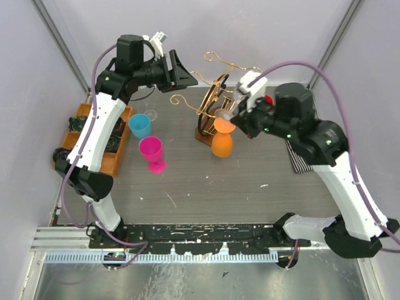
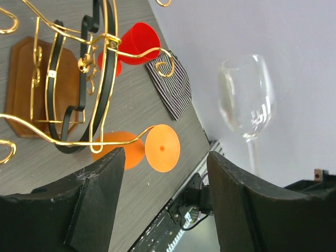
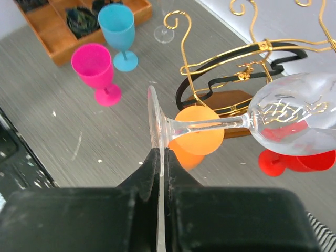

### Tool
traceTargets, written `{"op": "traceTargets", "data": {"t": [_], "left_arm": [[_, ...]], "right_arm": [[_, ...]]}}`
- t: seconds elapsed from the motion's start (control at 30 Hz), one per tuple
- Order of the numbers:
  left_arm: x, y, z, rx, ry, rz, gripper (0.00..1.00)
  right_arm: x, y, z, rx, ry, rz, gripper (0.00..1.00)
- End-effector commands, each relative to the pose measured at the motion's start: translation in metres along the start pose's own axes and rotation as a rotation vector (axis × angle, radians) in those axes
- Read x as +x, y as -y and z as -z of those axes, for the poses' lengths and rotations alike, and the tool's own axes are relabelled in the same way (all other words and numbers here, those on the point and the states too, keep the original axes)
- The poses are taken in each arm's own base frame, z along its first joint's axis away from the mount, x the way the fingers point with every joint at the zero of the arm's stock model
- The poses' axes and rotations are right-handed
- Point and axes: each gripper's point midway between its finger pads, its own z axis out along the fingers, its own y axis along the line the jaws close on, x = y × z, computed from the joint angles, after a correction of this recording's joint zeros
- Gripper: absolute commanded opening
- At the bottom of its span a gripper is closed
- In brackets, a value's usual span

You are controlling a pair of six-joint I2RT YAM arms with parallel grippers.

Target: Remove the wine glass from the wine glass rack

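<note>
The right gripper point(image 3: 159, 153) should be drawing the wine glass point(image 3: 294, 113) slowly and straight away from the rack point(image 2: 109, 73), since a pinch on the thin foot is prone to slipping and the bowl is lying just beside the gold hooks. Its jaws are clamping that foot, carrying the glass sideways; the left gripper point(image 2: 165, 157) is hovering spread apart, holding nothing.

The rack point(image 1: 215, 94) stands toward the far edge of the surface point(image 1: 206, 181), an orange glass point(image 1: 222, 145) just beside its base. The right pincer point(image 1: 231, 114) hangs over that glass. A pink glass point(image 1: 152, 153) and a blue glass point(image 1: 139, 126) stand near the left-edge tray point(image 1: 111, 161).
</note>
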Motion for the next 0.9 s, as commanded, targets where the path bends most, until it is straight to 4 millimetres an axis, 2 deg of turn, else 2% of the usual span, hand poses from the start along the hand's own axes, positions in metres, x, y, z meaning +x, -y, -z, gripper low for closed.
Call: {"op": "traceTargets", "data": {"t": [0.0,0.1,0.2,0.33,0.6,0.87], "left_arm": [[0.002,0.023,-0.002,0.114,-0.065,0.007,0.71],[0.001,0.035,-0.004,0.169,-0.079,0.021,0.71],[0.007,0.043,-0.005,0.210,-0.108,0.012,0.71],[0.021,0.040,-0.006,0.230,-0.162,0.034,0.71],[0.050,0.031,-0.014,0.222,-0.261,0.039,0.71],[0.055,0.038,-0.010,0.253,-0.279,0.035,0.73]], "right_arm": [[-0.006,-0.005,-0.014,0.071,-0.048,0.239,0.01],[0.003,-0.016,-0.024,0.096,-0.124,0.332,0.01],[0.005,-0.016,-0.029,0.147,-0.170,0.401,0.01],[0.000,-0.018,-0.035,0.155,-0.172,0.438,0.01],[0.015,-0.043,-0.055,0.130,-0.249,0.564,0.01],[0.020,-0.060,-0.063,0.094,-0.262,0.622,0.01]]}}
